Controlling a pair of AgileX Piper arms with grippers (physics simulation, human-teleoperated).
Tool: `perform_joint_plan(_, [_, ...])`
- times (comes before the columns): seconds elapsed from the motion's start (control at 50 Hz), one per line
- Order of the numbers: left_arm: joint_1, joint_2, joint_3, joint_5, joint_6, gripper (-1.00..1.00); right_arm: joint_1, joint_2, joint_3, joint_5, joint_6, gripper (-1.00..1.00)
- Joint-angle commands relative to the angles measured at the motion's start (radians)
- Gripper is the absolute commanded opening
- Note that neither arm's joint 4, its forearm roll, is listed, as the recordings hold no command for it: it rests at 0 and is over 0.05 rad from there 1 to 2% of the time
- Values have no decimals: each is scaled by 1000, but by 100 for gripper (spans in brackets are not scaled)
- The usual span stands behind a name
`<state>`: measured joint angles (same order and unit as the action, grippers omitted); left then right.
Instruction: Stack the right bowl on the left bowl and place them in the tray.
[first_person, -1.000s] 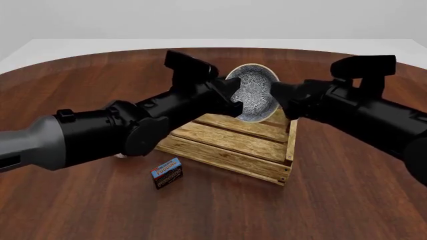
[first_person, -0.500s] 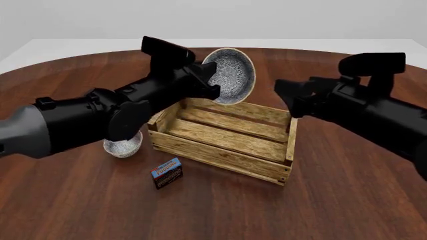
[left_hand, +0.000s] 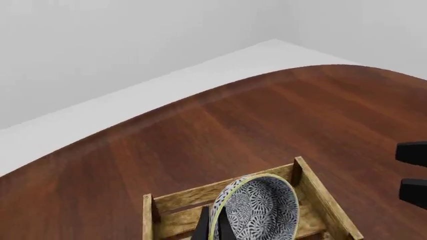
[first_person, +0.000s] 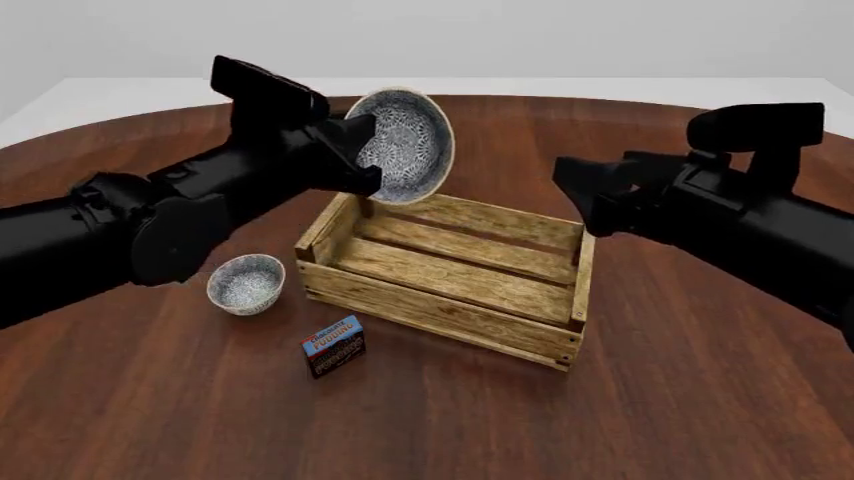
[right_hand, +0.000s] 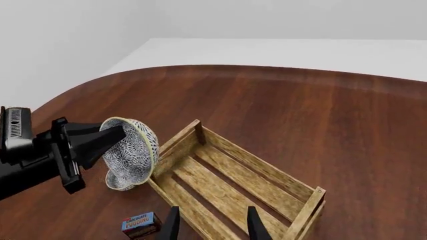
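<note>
right bowl (first_person: 404, 143) held tilted in left tool (first_person: 358, 155); tray (first_person: 447, 300) holds nothing.

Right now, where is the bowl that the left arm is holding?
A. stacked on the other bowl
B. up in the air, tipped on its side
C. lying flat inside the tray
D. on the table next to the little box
B. The left gripper pinches the bowl by its rim, tilted in the air above the tray; the other bowl sits alone on the table.
</note>
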<state>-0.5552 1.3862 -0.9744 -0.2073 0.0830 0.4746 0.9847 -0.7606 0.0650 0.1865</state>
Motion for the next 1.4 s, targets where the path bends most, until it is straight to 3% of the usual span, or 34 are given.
perform_joint_plan(0.02, [12, -123, 47, 61, 56, -100, 0, 0, 1, 0, -2, 100])
perform_joint_plan(0.12, [4, -169, 62, 109, 9, -100, 1, -1, 0, 1, -1, 100])
perform_joint_plan(0.22, [49, -232, 83, 121, 69, -100, 4, 7, 1, -4, 1, 100])
perform_joint_plan(0.28, [59, -254, 69, 167, 63, -100, 5, 3, 2, -2, 1, 100])
perform_joint_plan(0.32, [107, -293, 97, 156, 132, -100, 1, -3, 1, 1, 1, 100])
perform_joint_plan(0.38, [93, -292, 96, 206, 110, -100, -2, -10, 1, 6, 3, 100])
perform_joint_plan(0.46, [90, -283, 70, 291, 53, -100, -3, -14, 2, 7, 3, 100])
perform_joint_plan(0.62, [153, -329, 26, 402, 101, -100, -2, -12, 1, 7, 4, 100])
perform_joint_plan(0.76, [194, -357, -43, 522, 90, -100, -2, -10, 2, 5, 1, 100])
perform_joint_plan(0.8, [211, -371, -47, 533, 138, -100, -1, -9, 2, 5, 0, 100])
perform_joint_plan(0.84, [199, -360, -78, 585, 87, -100, 0, -10, 2, 6, 0, 100])
perform_joint_plan(1.02, [261, -338, -81, 622, 126, -100, 1, -5, 2, 3, -1, 100])
perform_joint_plan(1.18, [287, -318, -96, 664, 76, -100, 5, -1, 3, 1, 1, 100])
perform_joint_plan(1.26, [333, -334, -69, 643, 142, -100, 7, -3, 3, 4, -1, 100])
perform_joint_plan(1.4, [328, -329, -67, 647, 137, -100, 7, -4, 3, 4, -1, 100])
